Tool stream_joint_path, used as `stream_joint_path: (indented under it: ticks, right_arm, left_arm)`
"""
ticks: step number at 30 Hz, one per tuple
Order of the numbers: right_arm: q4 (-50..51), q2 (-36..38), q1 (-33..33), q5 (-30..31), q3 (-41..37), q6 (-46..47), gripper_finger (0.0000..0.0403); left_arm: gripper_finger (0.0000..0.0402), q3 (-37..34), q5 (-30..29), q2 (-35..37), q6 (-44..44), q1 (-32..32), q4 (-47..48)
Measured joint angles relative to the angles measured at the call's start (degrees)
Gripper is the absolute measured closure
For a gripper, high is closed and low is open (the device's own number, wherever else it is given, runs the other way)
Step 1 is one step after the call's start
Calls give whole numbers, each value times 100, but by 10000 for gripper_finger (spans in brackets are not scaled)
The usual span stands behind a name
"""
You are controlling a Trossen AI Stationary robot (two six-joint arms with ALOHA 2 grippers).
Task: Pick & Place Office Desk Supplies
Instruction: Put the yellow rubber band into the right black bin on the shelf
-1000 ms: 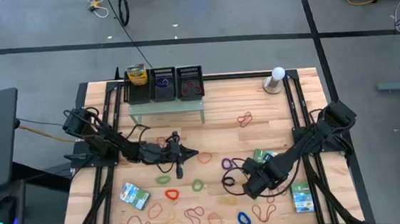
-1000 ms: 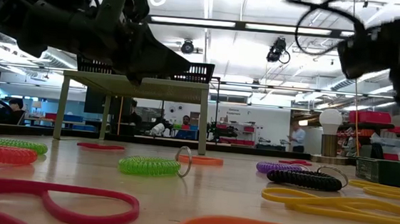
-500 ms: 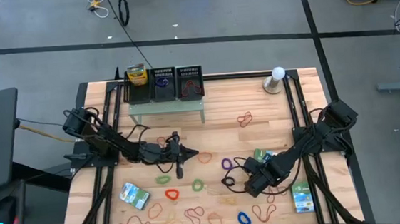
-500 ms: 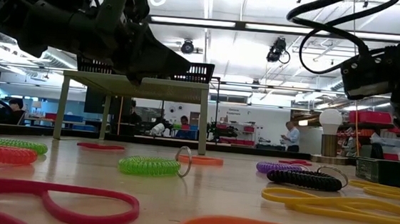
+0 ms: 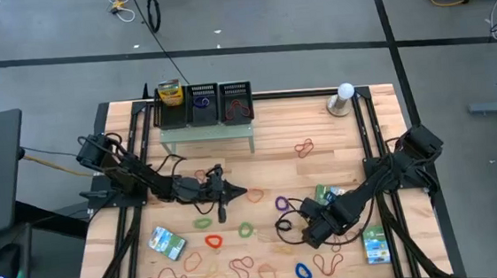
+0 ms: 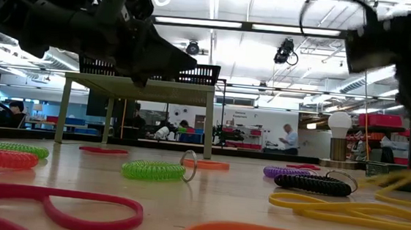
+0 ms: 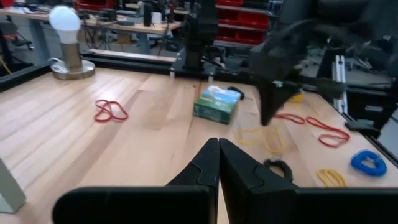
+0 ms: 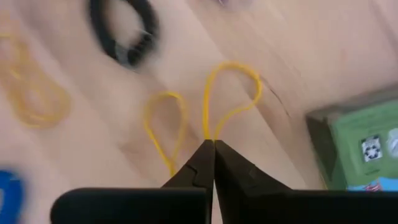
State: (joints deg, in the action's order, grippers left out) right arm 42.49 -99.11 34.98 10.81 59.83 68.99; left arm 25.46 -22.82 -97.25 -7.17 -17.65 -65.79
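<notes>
My right jaws (image 8: 210,149) are clenched on a yellow rubber band (image 8: 230,93), above the desk (image 5: 321,160) around 4 o'clock. A green packet (image 8: 360,140) lies just beside. My left jaws (image 7: 217,152) are pressed together, holding nothing, near the desk's middle, toward 9 o'clock.

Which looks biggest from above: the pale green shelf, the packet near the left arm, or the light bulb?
1. Pale green shelf, clearly the largest.
2. Packet.
3. Light bulb, slightly smaller than the packet; it also stands taller, nearer the camera, so that ranking is less sure.
</notes>
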Motion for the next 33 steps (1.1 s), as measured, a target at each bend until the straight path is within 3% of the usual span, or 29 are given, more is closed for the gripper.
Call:
stream_joint_path:
  ticks: [8, 18, 26, 33]
  right_arm:
    - [1114, 0, -22, 762, 1276, -586, 399]
    - [2394, 13, -384, 2097, 2809, -1653, 400]
    - [1992, 16, -1513, 3112, 3775, -3740, 400]
    - [185, 20, -2843, 3224, 4065, -6153, 400]
  left_arm:
    - [392, -365, -452, 20, -121, 0, -402]
    - [392, -1212, -940, 20, -119, 0, -2048]
    - [392, -1319, -1234, 20, -167, 0, -2135]
    - [392, -1319, -1234, 20, -174, 0, -2135]
